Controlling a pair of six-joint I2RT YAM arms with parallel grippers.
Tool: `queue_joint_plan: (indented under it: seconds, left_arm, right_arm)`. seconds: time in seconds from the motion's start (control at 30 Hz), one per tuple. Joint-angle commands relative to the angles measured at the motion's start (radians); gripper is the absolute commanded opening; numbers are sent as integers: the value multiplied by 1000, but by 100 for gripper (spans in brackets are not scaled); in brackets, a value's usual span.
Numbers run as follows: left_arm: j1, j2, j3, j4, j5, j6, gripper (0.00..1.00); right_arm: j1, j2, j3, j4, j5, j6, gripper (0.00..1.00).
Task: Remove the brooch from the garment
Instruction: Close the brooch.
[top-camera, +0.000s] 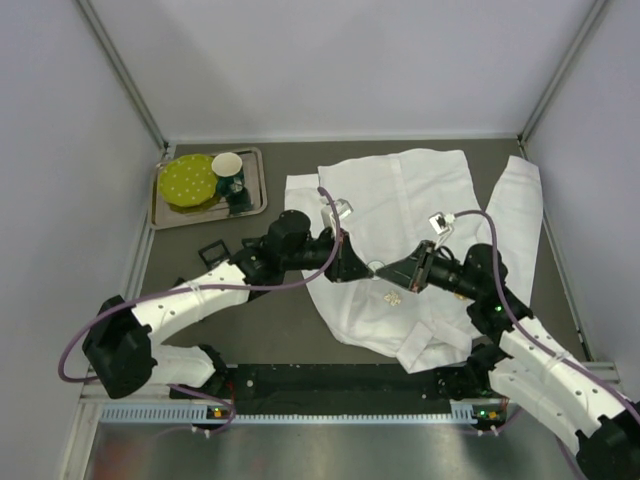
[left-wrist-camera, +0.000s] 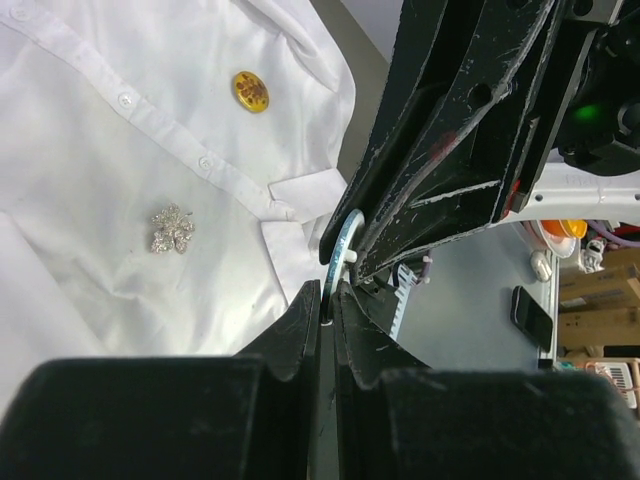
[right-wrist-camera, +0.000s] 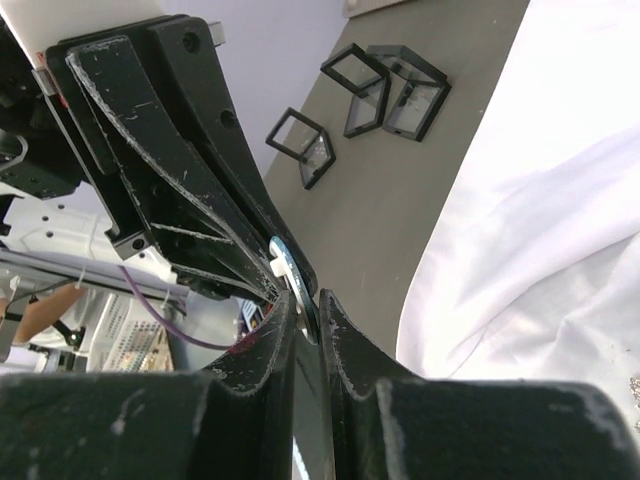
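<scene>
The garment (top-camera: 420, 200), a white creased shirt, lies spread across the right half of the table. High above it my two grippers meet tip to tip. The left gripper (top-camera: 362, 270) and the right gripper (top-camera: 392, 272) are both shut on one brooch (top-camera: 377, 267), a thin round disc with a pale blue rim. In the left wrist view the brooch (left-wrist-camera: 341, 255) stands edge-on between my jaws (left-wrist-camera: 328, 288), with the right gripper's fingers (left-wrist-camera: 450, 150) clamped on its upper part. In the right wrist view the brooch (right-wrist-camera: 297, 280) shows a white clasp and touches no cloth.
Two other pins sit on the shirt (left-wrist-camera: 90, 180): a silver flower-shaped one (left-wrist-camera: 172, 229) and a round yellow one (left-wrist-camera: 250, 91). A metal tray (top-camera: 160, 215) at the back left holds a yellow-green plate (top-camera: 189, 180) and a cup (top-camera: 228, 165). Small black frame boxes (right-wrist-camera: 385, 85) lie on the table left of the shirt.
</scene>
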Motion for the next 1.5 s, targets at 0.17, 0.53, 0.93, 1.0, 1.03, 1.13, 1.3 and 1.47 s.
queue_joint_plan:
  seconds: [0.17,0.53,0.93,1.0,1.03,1.13,1.3,1.47]
  left_arm:
    - [-45,-43,-23,201,43,-101,0]
    - [-48,-62,-40,215,15,-108,0]
    - [-47,-71,-54,212,-28,-123,0]
    - [-47,-77,-51,206,-40,-122,0]
    - [-47,-77,-50,206,-44,-122,0]
    - [-47,-80,-48,198,-55,-122,0]
    - [-47,-86,-57,186,-81,-111,0]
    - [-44,-98,-50,142,-112,-56,0]
  right_arm:
    - [27,-104,-65,116,192,103,0]
    - [27,-107,-75,148,187,109,3]
    - [28,-156,-67,76,180,34,24]
    - [27,-164,-52,52,176,20,27]
    - [27,-168,-46,24,176,5,30]
    - [28,-185,-29,-26,183,-21,39]
    - [28,-190,-12,-59,152,-44,46]
    - [28,-190,14,-121,129,-76,54]
